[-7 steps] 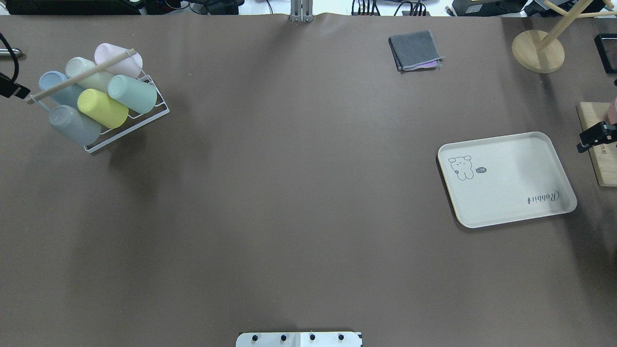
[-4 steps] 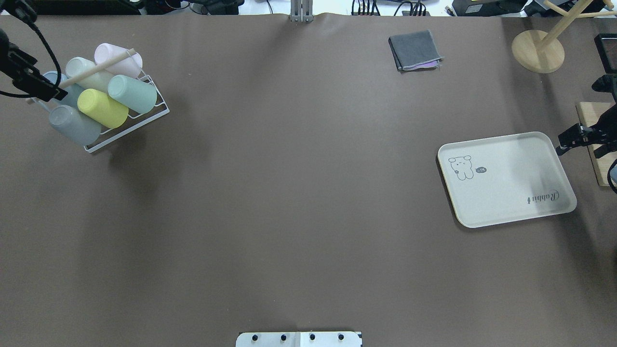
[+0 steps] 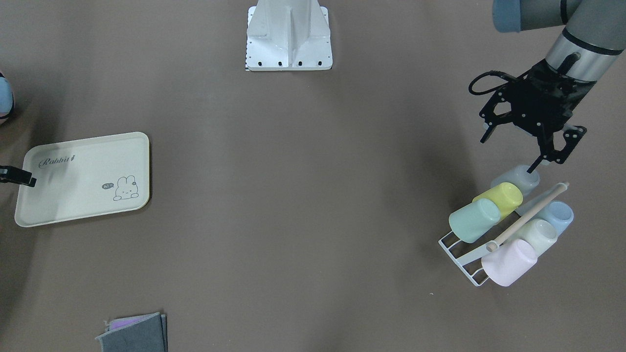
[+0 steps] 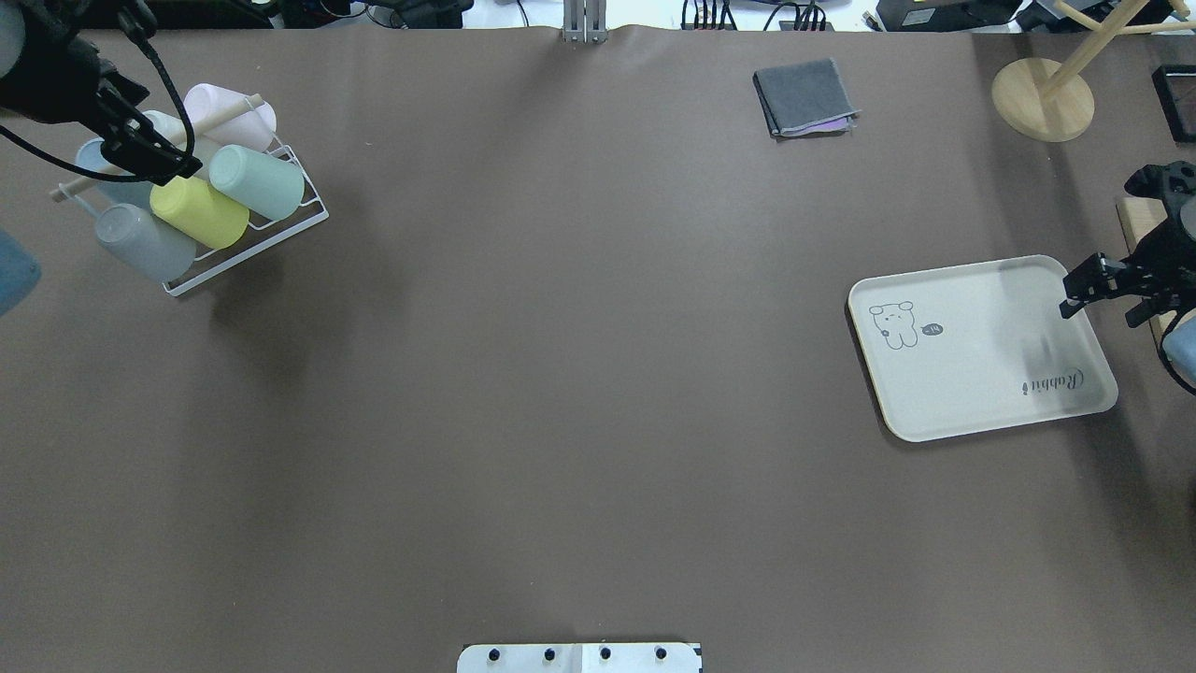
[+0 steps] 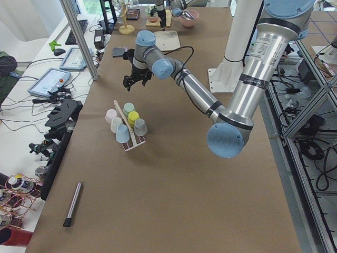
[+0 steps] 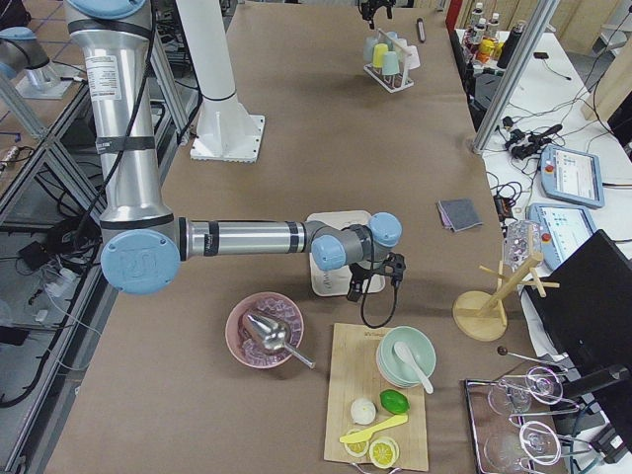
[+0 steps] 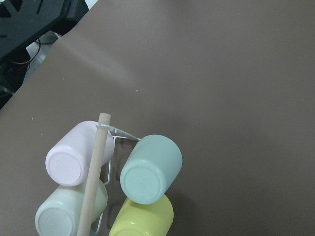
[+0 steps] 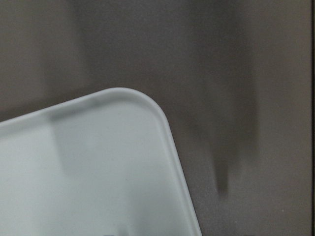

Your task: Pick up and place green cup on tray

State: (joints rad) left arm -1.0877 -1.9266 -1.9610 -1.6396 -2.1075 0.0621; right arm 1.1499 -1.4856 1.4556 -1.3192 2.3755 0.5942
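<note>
- Since the earlier overhead frames, the left gripper has come in over the rack. The right gripper has slid to the tray edge farthest from the rack.
- The green cup stands upside down in the rack, last in its row. It touches the yellow cup and nothing grips it.
- A grey cup ends that row. Across the rack's rod lie blue, pale and pink cups.
- The front view shows the left fingers spread wide and holding nothing, with one tip lined up over the grey cup. Overhead, that gripper is only a dark mass covering the rod and the pale cup.
- The left wrist view shows no fingers. It shows the round bases of the green, pink, pale and yellow cups close up, beside the rod.
- The tray lies flat, well apart from the rack, at the robot's right end of the table, with nothing on it.
- Overhead, the right fingers look parted, at the tray's corner.
- The right wrist view shows only that corner's rounded rim and two separate finger shadows.
- The right-side view shows a pink bowl and a board with a green bowl, beyond the tray from the rack.
</note>
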